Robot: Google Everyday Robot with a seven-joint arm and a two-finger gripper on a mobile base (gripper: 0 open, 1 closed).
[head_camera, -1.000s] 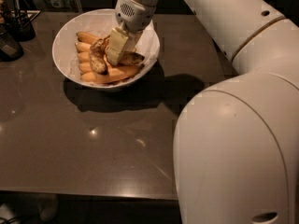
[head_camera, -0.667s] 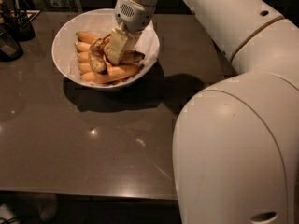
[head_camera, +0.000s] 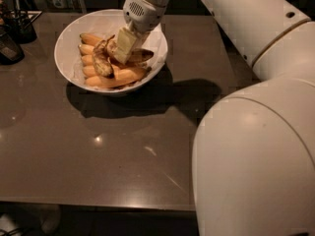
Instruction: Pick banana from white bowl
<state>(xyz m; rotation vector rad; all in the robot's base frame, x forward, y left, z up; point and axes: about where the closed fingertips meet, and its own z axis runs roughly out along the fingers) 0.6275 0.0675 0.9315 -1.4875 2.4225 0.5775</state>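
Bananas [head_camera: 115,76], yellow and brown-flecked, lie heaped in the large round white bowl [head_camera: 66,38] with its crinkled white paper lining, which sits at the far left of the dark brown surface [head_camera: 98,146]. The white arm's gripper [head_camera: 125,45] is down inside the bowl, against the top of the heap near the right rim, but whether it has closed on a fruit cannot be told. By this showing the reach is done, and lifting one banana clear of the bowl is left.
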